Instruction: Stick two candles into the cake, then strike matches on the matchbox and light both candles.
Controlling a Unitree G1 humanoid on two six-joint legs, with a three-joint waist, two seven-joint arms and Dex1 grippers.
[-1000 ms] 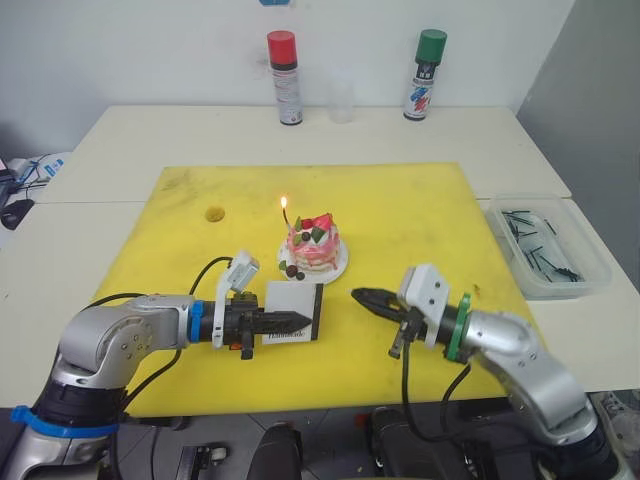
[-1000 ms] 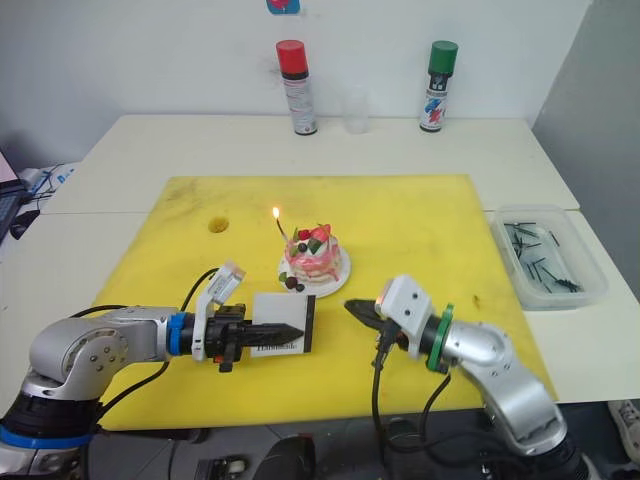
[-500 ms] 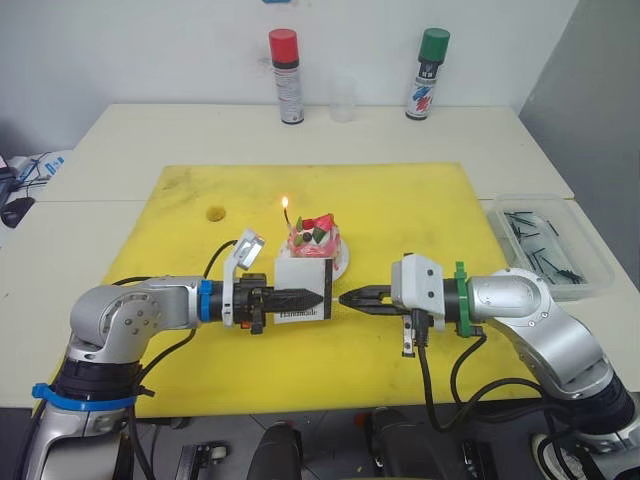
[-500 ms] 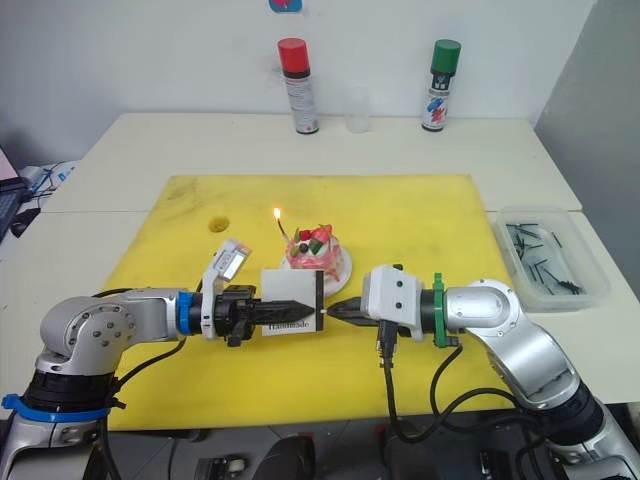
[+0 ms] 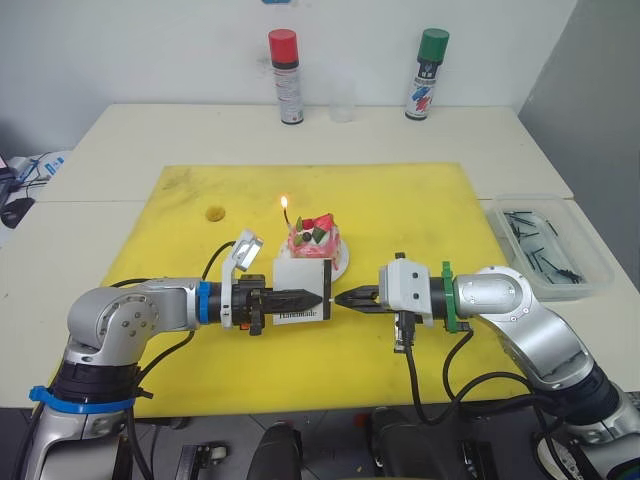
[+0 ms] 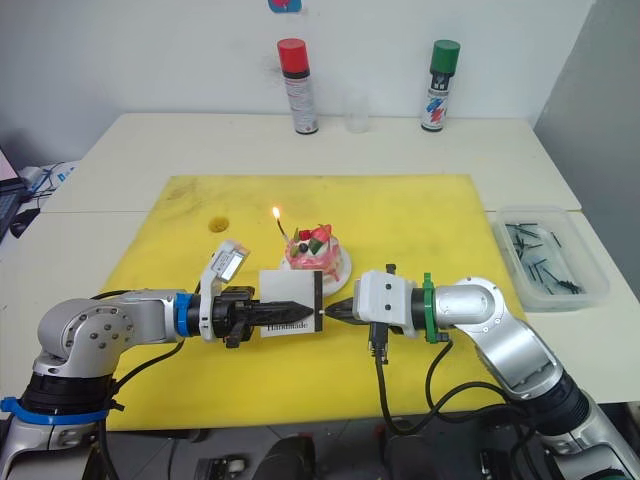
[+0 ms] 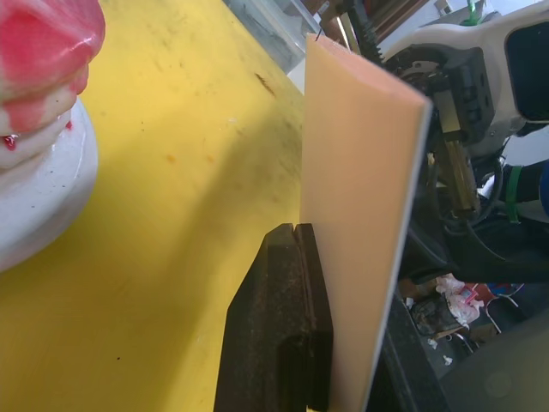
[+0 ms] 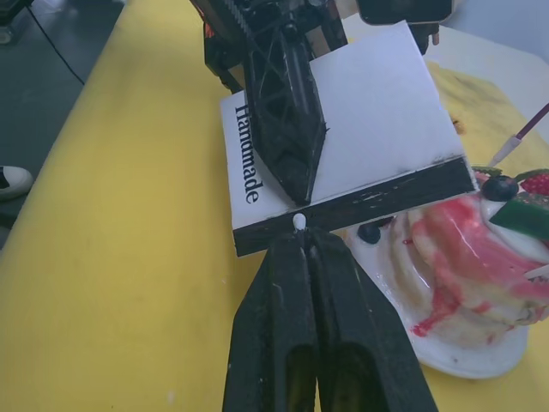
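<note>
Pale tabletops [image 5: 120, 160] carry a yellow mat [image 5: 420, 210], with a plain wall behind.

Right gripper [image 8: 300, 233]: fingers pressed together on a match [image 8: 299, 221], whose white head shows just past the tips and meets the black strip along the matchbox [image 8: 360, 146] edge. From the head camera this gripper [image 6: 335, 310] sits near the mat's centre and points toward 9 o'clock.

Left gripper [image 5: 318, 298]: fingers clamped across the matchbox [image 5: 303, 289], one on each broad face, holding it upright on edge above the mat with the black strip facing 3 o'clock. The "Handmade" lettering runs along the lower edge of the near face. The two grippers point tip to tip, the left one toward 3 o'clock.

Cake [image 5: 314, 239]: pink and white, topped with a strawberry slice, green leaves and dark berries, on its small white plate [image 5: 342, 262]. It stands just beyond the matchbox, at about 12 o'clock from it, partly hidden by the box's upper edge.

Candle [image 5: 287, 217]: one thin stick rises from the cake's 9 o'clock side with a small flame at its tip. In the right wrist view a thin stick with a pale tip [image 8: 530, 129] leans over the cake.

Surroundings: a clear plastic tray [image 5: 590, 282] of short black matches [image 5: 535, 245] rests on the table off the mat's 3 o'clock edge. A red-capped spray can [image 5: 285, 77], a clear cup [image 5: 342, 97] and a green-capped spray can [image 5: 427, 74] stand along the far table at 12 o'clock.
</note>
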